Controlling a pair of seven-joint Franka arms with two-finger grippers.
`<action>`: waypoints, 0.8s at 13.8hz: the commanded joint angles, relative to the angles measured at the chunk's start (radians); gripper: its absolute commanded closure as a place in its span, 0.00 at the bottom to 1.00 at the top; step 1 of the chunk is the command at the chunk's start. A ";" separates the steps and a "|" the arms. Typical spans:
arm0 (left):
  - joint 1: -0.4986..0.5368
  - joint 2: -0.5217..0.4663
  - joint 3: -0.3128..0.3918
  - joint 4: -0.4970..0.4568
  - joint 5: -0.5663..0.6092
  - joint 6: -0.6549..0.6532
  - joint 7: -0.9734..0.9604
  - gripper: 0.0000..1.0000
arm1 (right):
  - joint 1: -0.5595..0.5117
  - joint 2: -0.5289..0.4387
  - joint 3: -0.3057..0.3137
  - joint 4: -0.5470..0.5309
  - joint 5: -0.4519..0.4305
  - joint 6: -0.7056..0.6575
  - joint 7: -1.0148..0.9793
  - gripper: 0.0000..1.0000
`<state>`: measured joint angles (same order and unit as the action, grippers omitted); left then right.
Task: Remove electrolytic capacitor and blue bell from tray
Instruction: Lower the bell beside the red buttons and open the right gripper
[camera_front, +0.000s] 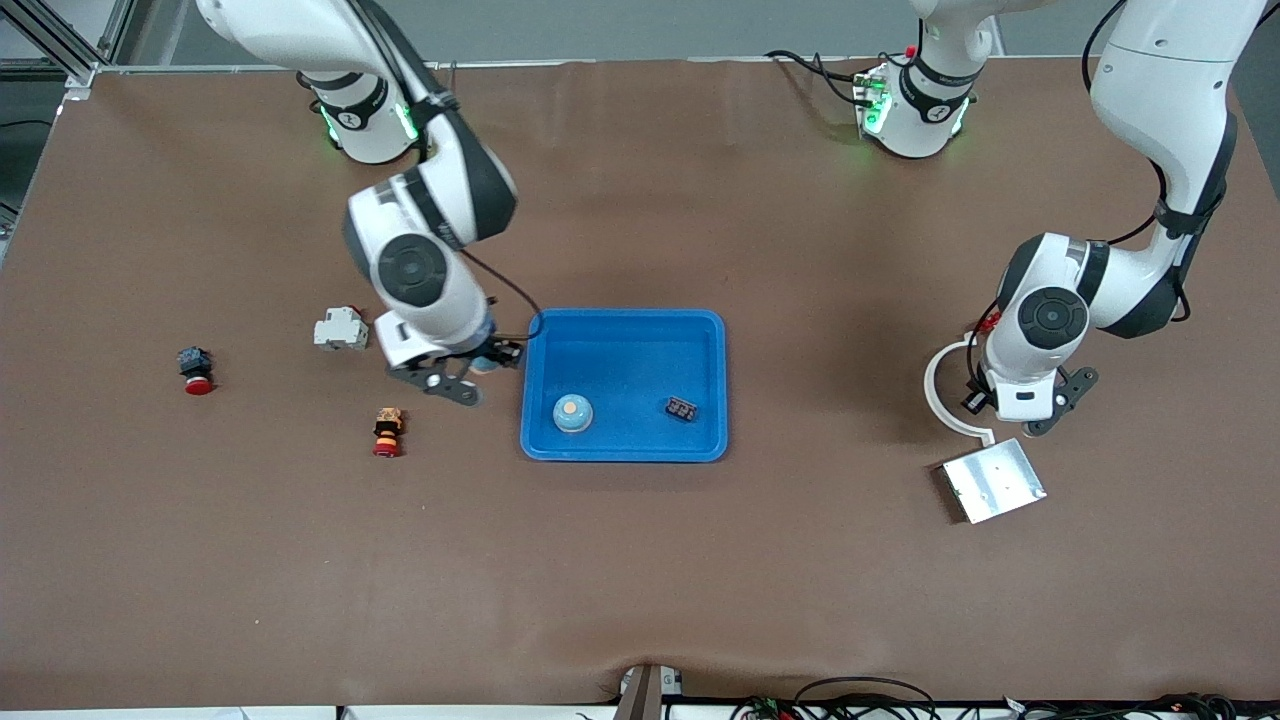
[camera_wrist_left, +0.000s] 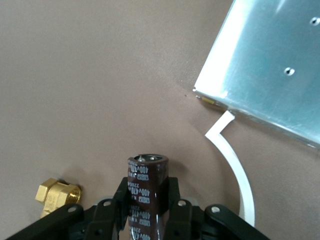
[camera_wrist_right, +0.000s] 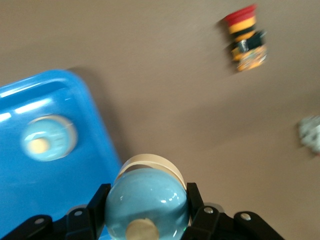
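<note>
Right gripper (camera_wrist_right: 145, 220) clamps blue bell (camera_wrist_right: 146, 202), beside tray (camera_front: 623, 449) rim. Left gripper (camera_wrist_left: 147, 210) clamps capacitor (camera_wrist_left: 146, 187), above table near metal plate (camera_wrist_left: 270, 65).

A brown table (camera_front: 640, 560) spans the view, grey aluminium framing (camera_front: 60, 45) at its corner.

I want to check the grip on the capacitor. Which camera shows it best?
The left wrist view: the dark brown capacitor stands upright in the left gripper, its printed label readable. In the front view the left gripper hides it, beside the metal plate. The right wrist view doesn't show it.
</note>
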<state>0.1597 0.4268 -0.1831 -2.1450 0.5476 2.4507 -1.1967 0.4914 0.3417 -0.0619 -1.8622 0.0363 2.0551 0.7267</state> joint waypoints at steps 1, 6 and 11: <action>0.024 -0.003 -0.006 -0.015 0.020 0.007 0.005 0.72 | -0.106 -0.114 0.014 -0.151 -0.012 0.034 -0.178 1.00; 0.024 -0.016 -0.007 -0.013 0.020 -0.007 0.008 0.00 | -0.289 -0.231 0.014 -0.392 -0.021 0.200 -0.476 1.00; 0.014 -0.046 -0.085 0.074 0.002 -0.087 -0.018 0.00 | -0.503 -0.297 0.014 -0.540 -0.023 0.316 -0.806 1.00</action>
<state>0.1739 0.4008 -0.2170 -2.1116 0.5477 2.4312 -1.1979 0.0697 0.1021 -0.0664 -2.3196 0.0220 2.3186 0.0332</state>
